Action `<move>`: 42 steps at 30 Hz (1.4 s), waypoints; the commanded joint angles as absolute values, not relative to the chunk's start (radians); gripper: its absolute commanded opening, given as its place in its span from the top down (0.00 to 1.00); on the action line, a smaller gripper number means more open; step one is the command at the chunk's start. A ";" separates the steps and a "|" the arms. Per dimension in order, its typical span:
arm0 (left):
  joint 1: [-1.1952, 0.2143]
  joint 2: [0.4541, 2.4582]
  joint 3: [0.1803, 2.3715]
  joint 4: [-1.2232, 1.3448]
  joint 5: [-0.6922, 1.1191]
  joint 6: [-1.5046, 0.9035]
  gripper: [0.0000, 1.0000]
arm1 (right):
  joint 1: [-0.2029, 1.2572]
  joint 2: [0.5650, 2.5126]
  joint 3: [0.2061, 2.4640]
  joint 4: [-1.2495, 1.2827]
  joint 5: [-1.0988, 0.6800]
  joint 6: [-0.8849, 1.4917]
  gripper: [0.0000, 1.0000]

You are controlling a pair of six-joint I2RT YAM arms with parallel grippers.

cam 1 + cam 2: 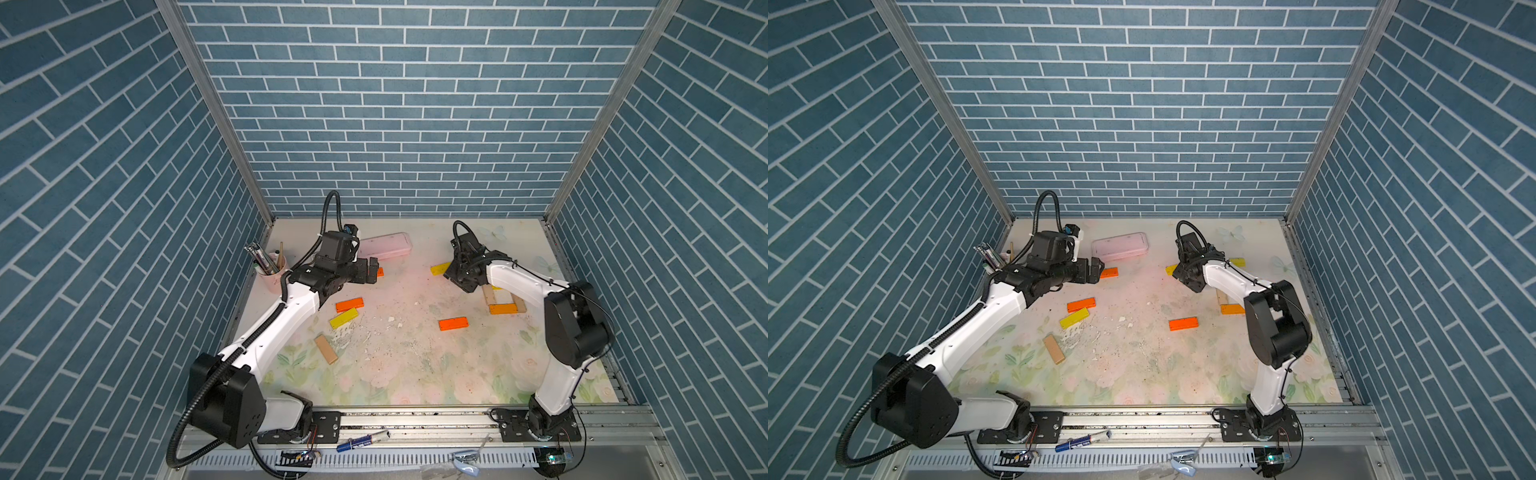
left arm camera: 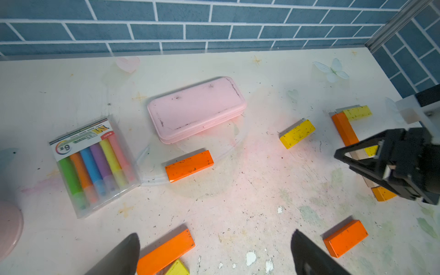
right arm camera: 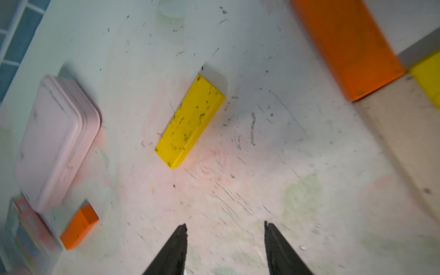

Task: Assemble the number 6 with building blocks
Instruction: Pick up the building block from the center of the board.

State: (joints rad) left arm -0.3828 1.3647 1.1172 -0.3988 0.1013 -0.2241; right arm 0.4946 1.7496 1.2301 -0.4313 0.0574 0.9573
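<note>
Yellow and speckled with dark marks, the loose block (image 3: pixel 190 121) lies flat on the table (image 3: pixel 309 166), a little ahead of my right gripper (image 3: pixel 225 225). Its jaws stand apart with nothing between them, clear of the block.

Beside it, on the right of the table, several building blocks lie grouped. An orange bar (image 2: pixel 345 128) has a yellow bar (image 2: pixel 357 113) touching its far end at a right angle. In a top view a tan bar (image 1: pixel 489 296) meets a second orange bar (image 1: pixel 503 308) at a corner. My right arm covers the middle of the group, so I cannot tell how the pieces join there.

The left gripper (image 2: pixel 215 234) is spread wide and empty over the left half. Ahead of it an orange block (image 2: pixel 189 166) lies just beside the pink case (image 2: pixel 196 109), not touching it. Near the left fingers, an orange piece (image 1: pixel 349 304) and a yellow piece (image 1: pixel 344 318) lie side by side. A tan block (image 1: pixel 326 349) sits nearer the front, and a lone orange block (image 1: pixel 453 323) rests toward the middle.

A clear pack of chalk sticks (image 2: pixel 95 164) lies near the case, and a pink pen cup (image 1: pixel 272 276) stands by the left wall.
</note>
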 commanded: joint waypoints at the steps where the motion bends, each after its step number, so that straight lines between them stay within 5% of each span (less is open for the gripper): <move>1: -0.412 1.415 1.143 -0.415 0.162 -0.207 0.01 | 0.449 1.639 1.139 -0.412 0.029 0.654 0.46; 9: -0.603 1.545 1.192 -0.454 0.115 -0.118 0.03 | 0.376 1.426 1.037 -0.423 0.156 0.501 0.46; 21: -0.894 1.798 1.364 -0.593 -0.081 0.098 0.04 | 0.170 1.135 0.785 -0.283 0.233 0.713 0.44; 42: -1.024 2.105 1.589 -0.590 -0.055 0.211 0.25 | 0.066 1.032 0.706 -0.303 0.175 0.756 0.47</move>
State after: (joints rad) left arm -1.0176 2.0846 1.5616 -0.5644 -0.0494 0.1856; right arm 0.0727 1.0592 0.7055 -0.2874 0.1722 0.7292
